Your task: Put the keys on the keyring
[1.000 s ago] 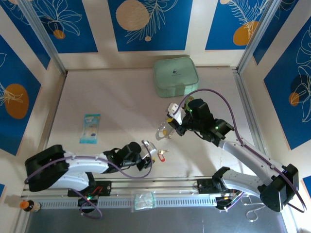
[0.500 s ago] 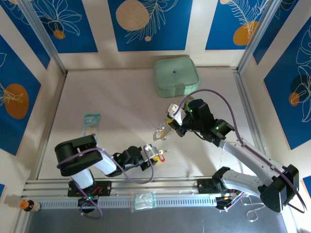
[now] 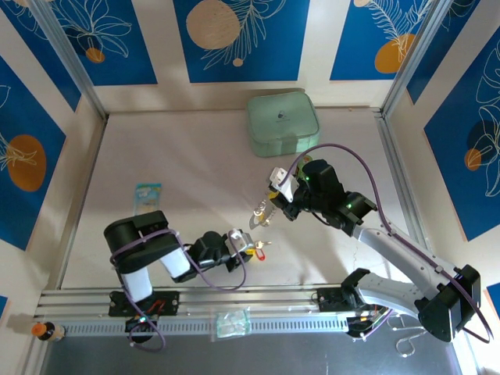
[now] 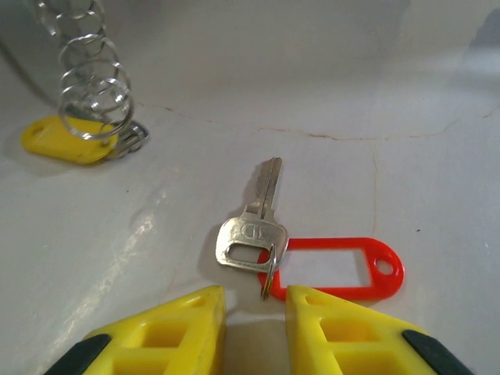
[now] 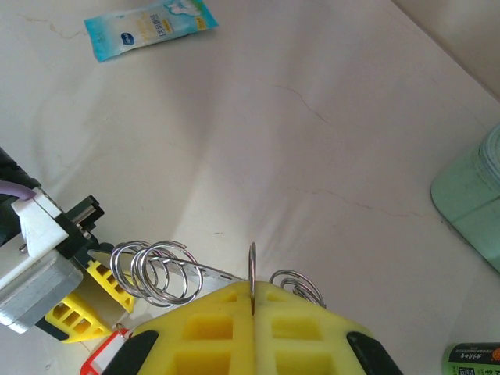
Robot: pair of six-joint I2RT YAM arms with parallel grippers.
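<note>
Pale bench [image 3: 195, 172] carried the work. Right tool [image 5: 252, 291] was clenched on the thin, springy keyring [image 5: 152, 269]. Left tool [image 4: 255, 301] stood narrowly parted, gripping nothing; red-tagged key [image 4: 250, 230] lay flat just ahead of its tips, judged light, stiff, slippery, best pinched at the metal head.

Shows left gripper [image 4: 255, 301] at 6 o'clock, yellow fingers a narrow gap apart, just short of red-tagged key [image 4: 251, 230] lying flat on counter [image 4: 375, 101], silver blade toward 12, tag toward 3. Finds yellow-tagged key [image 4: 66, 141] at 10 o'clock, overlapped by keyring [image 4: 92, 98] coils.
</note>
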